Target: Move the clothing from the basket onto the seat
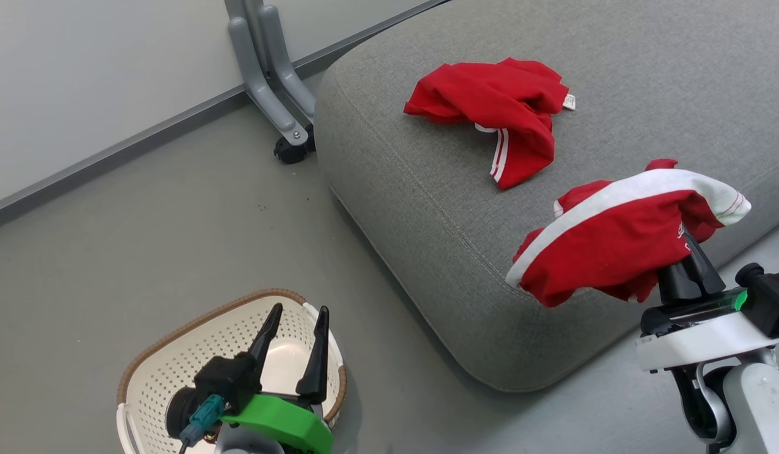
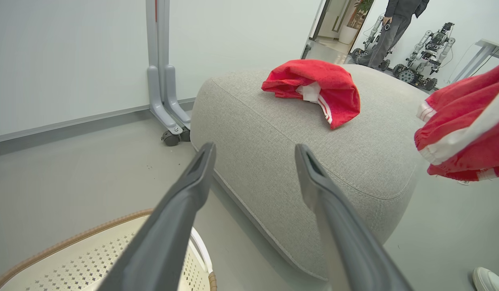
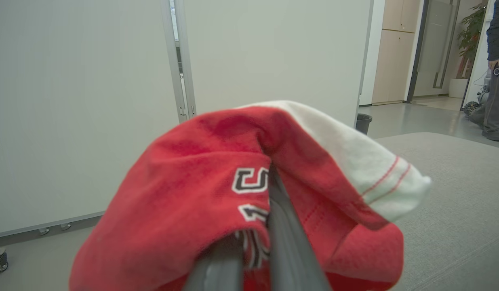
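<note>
Hanging clothing [image 1: 616, 246], long axis diagonal

Basket [image 1: 175, 353] sitting at lower left beneath left gripper [image 1: 301, 310], seat [image 1: 427, 252] spreading across upper right, first garment [image 1: 496, 104] lying on it at top centre, second garment [image 1: 616, 243] hanging on right gripper [image 1: 693, 252] at right

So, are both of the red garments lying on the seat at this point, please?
No, one red garment lies on the seat, while the second garment hangs clamped in the right gripper.
</note>
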`<state>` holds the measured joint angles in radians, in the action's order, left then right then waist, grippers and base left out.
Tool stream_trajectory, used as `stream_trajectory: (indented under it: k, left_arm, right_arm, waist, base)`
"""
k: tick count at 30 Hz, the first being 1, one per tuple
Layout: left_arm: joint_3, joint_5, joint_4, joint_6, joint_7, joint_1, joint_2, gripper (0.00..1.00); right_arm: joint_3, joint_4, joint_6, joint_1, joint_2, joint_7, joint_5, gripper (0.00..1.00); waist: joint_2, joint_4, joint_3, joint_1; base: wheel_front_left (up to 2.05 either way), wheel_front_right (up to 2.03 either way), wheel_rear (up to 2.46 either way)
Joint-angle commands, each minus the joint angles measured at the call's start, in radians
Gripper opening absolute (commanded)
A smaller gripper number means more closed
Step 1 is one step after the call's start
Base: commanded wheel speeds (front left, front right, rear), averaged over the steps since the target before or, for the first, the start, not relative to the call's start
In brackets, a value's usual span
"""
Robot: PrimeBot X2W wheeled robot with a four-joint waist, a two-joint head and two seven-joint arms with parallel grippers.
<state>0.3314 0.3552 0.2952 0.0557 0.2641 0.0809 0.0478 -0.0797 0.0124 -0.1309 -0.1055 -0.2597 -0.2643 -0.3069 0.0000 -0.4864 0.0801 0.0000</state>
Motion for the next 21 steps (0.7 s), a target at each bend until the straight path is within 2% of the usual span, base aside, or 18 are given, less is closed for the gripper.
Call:
stream_trajectory:
  k: [1,9,15,21]
  left_arm:
    - [0.001,-0.008,0.002,0.004,0.000,0.015,0.005,1.00]
    - [0.002,0.022,-0.029,-0.015,0.000,-0.001,0.005,1.00]
    - [0.044,0.007,-0.058,-0.022,0.000,0.057,0.006,1.00]
    - [0.107,-0.023,-0.061,-0.039,0.000,0.137,0.006,1.00]
  right_arm:
    - [0.004,-0.003,0.000,-0.007,0.001,0.000,-0.004,0.00]
    - [0.005,0.006,0.000,-0.074,-0.046,0.000,0.021,0.00]
    - [0.028,-0.005,0.000,-0.219,-0.124,0.000,-0.004,0.00]
    - [0.032,0.012,0.000,-0.425,-0.233,0.000,-0.023,0.00]
  waist:
    - [0.0000,-0.002,0.002,0.0000]
    - [0.0000,0.004,0.022,0.0000]
    - [0.0000,0.053,0.115,0.0000]
    - [0.0000,0.110,0.226,0.0000]
  base:
    - [0.00,0.00,0.00]
    - [0.00,0.00,0.00]
    - [0.00,0.00,0.00]
    - [0.00,0.00,0.00]
